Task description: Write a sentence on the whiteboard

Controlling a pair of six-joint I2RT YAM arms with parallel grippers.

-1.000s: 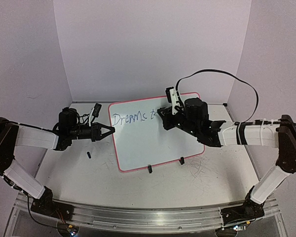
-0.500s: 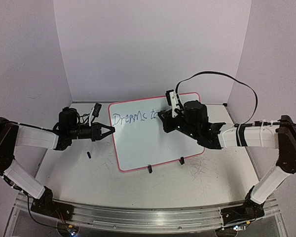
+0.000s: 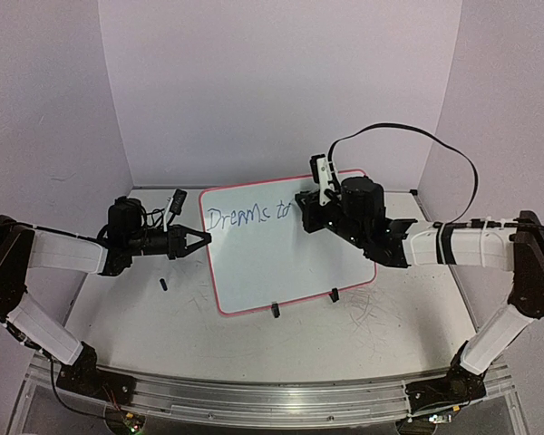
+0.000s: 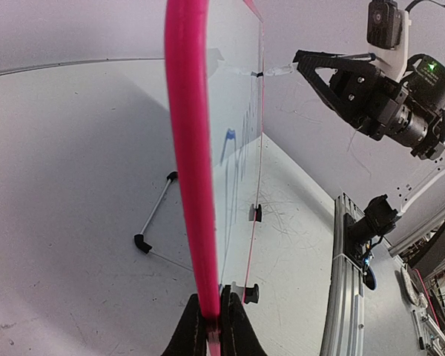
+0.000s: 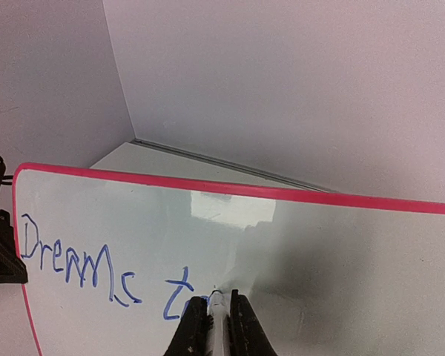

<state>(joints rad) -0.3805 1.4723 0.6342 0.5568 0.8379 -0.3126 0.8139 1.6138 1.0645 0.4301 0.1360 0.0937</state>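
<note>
The whiteboard, white with a pink-red rim, stands tilted on the table with "Dreams to" in blue along its top. My left gripper is shut on the board's left rim, the jaws pinching it from both sides. My right gripper is shut on a white marker. The marker's tip touches the board just right of the "t", at the last blue stroke. From the left wrist view the marker meets the board's face near its top.
Two black clip feet hold the board's lower edge. A small black cap lies on the scuffed tabletop left of the board. A black cable arcs above the right arm. Walls close the back and sides.
My right gripper has shifted slightly up and to the right with the marker, adding a stroke after the "t". The left gripper and the board have not moved.
</note>
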